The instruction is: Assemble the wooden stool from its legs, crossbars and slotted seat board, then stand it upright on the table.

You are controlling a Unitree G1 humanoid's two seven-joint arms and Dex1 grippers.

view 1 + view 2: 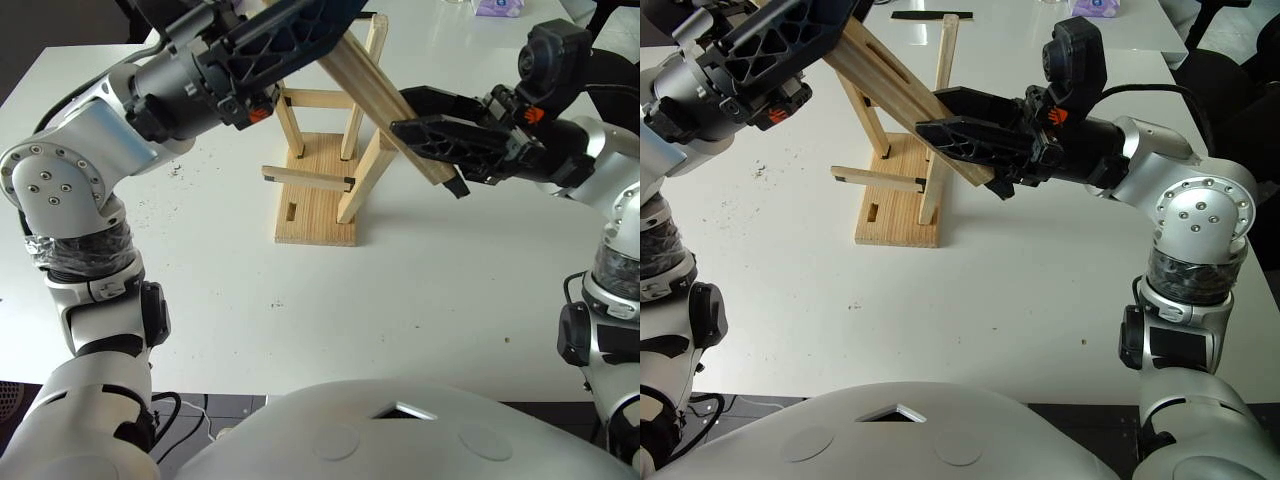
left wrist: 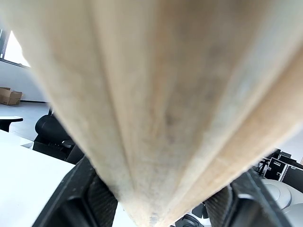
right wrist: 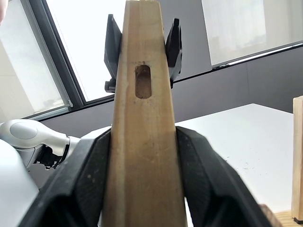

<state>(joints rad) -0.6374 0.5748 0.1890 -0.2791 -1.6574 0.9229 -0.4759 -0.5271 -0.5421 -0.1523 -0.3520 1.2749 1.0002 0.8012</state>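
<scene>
My left gripper [image 1: 310,25] clamps the upper end of a loose leg [image 1: 385,100] slanting above the seat board [image 1: 315,215]. Fitted legs [image 1: 358,185] and crossbars [image 1: 305,177] stand on that board. My right gripper [image 1: 402,112] clamps the leg's lower end.

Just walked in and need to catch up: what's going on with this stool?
Both arms hold one wooden leg tilted in the air: the left end effector grips its upper end, the right end effector its lower end. Below, the seat board lies flat on the table with other legs and crossbars standing up from it, so the stool is partly built and upside down.
</scene>
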